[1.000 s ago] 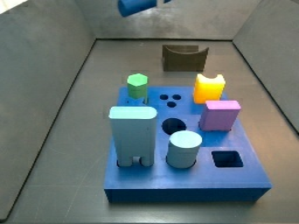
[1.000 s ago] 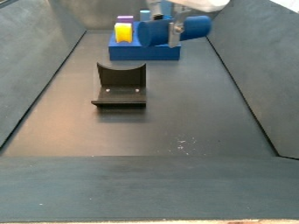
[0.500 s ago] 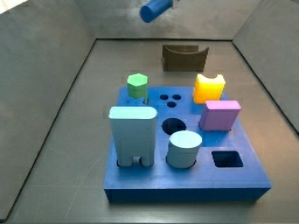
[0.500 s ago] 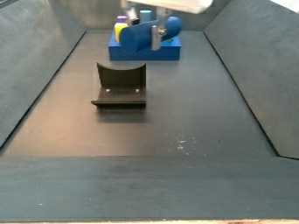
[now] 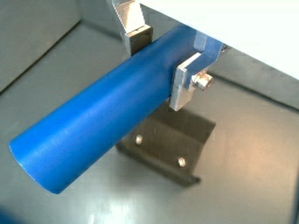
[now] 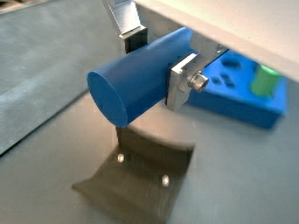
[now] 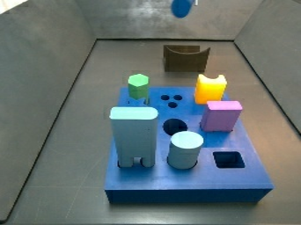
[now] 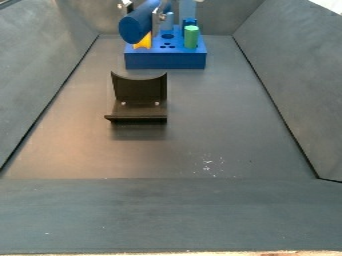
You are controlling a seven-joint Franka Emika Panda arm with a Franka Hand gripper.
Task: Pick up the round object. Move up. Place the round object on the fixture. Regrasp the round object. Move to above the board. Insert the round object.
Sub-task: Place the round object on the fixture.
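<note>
The round object is a long dark-blue cylinder (image 5: 105, 122), held crosswise between the silver fingers of my gripper (image 5: 162, 59), which is shut on it. It also shows in a wrist view (image 6: 140, 74). It hangs in the air above the fixture (image 5: 170, 150), a dark brown notched block on the floor (image 6: 135, 171). In both side views the rod is high up (image 7: 182, 7) (image 8: 140, 25), over the fixture (image 7: 186, 58) (image 8: 138, 97). The blue board (image 7: 241, 180) (image 8: 167, 60) lies beside the fixture.
On the board stand a green hexagonal piece (image 7: 139, 85), a yellow notched block (image 7: 210, 88), a pink cube (image 7: 223, 115), a tall pale-teal block (image 7: 134, 132) and a short pale-blue cylinder (image 7: 185, 149). A round hole (image 7: 174, 127) and a square hole (image 7: 230, 160) are open. Grey walls surround the floor.
My gripper has carried the rod sideways through the air, away from the board's side to above the fixture. It stays shut on the rod.
</note>
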